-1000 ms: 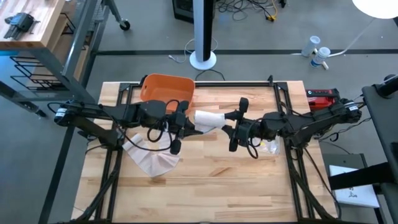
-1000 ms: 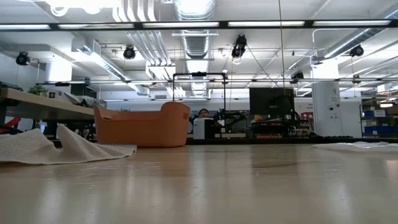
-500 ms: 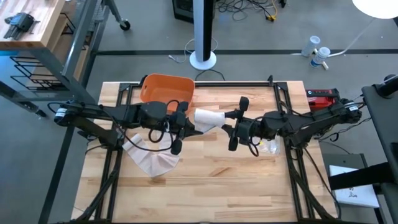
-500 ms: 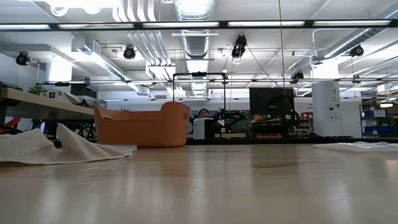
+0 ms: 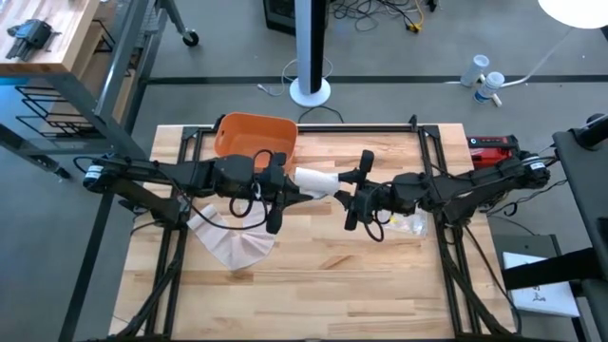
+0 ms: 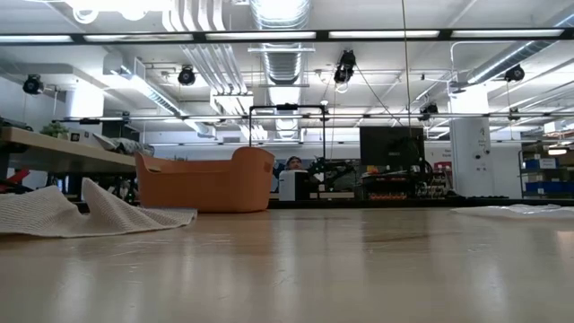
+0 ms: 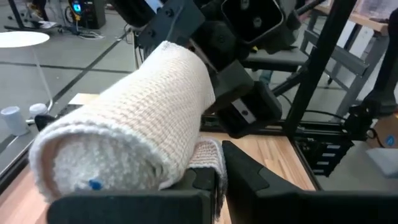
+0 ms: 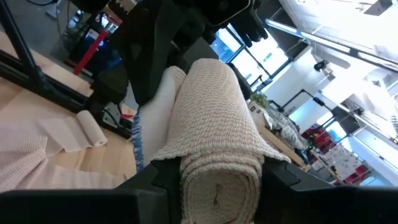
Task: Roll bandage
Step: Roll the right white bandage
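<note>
The rolled bandage point(image 5: 316, 180) was a cream, coarsely woven cylinder held in the air between the two grippers, above the middle of the wooden table point(image 5: 313, 275). The left gripper point(image 5: 290, 197) clasped one end of it and the right gripper point(image 5: 353, 195) clasped the other, so the roll bridged the gap between them.

In the left wrist view the bandage point(image 7: 134, 127) showed a fine knitted rib and a fuzzy spiral end face with a small blue mark, resting against that gripper's dark plastic fingers point(image 7: 249, 180). The right wrist view showed the bandage's point(image 8: 217, 140) opposite end, its layers wound tight, a loose edge of cloth draped over the coil, wedged between two dark fingers point(image 8: 152, 177). That view also caught a small white roll point(image 8: 90, 129) lying on the table beyond the grippers, which no other view made clear.

Only the high view gave the layout: an orange tub point(image 5: 254, 135) behind the left gripper, a crumpled pale mesh cloth point(image 5: 231, 242) on the table below the left arm, and a clear plastic wrapper point(image 5: 410, 225) under the right arm.

The low view showed neither gripper nor the held roll; it showed the tub's point(image 6: 206, 182) smooth rounded wall, the mesh cloth point(image 6: 85, 213) in soft folds, and the glossy tabletop point(image 6: 296, 269).
</note>
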You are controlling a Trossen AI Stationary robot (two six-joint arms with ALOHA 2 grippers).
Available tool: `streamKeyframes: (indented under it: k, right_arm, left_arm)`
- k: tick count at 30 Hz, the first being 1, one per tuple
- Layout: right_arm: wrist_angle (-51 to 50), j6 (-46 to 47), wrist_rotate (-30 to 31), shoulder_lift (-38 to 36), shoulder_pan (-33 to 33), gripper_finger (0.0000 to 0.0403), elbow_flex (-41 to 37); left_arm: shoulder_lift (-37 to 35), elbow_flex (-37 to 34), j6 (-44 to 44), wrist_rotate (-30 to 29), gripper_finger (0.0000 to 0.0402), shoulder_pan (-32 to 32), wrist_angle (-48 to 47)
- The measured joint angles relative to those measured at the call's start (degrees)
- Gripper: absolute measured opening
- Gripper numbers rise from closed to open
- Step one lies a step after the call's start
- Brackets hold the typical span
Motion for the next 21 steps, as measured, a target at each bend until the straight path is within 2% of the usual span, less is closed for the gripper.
streamKeyframes:
  k: [13,21]
  right_arm:
    - [-1.93,1.14,-2.28,-3.19,0.22,0.0121,-0.13]
    - [-2.92,1.01,-0.66,-3.33,0.26,0.0121,-0.15]
  left_arm:
    - [-0.31,-0.53,-1.18,3.55,0.0002,0.09,1.52]
    - [-0.31,-0.61,-1.66,3.61,0.0001,0.09,1.65]
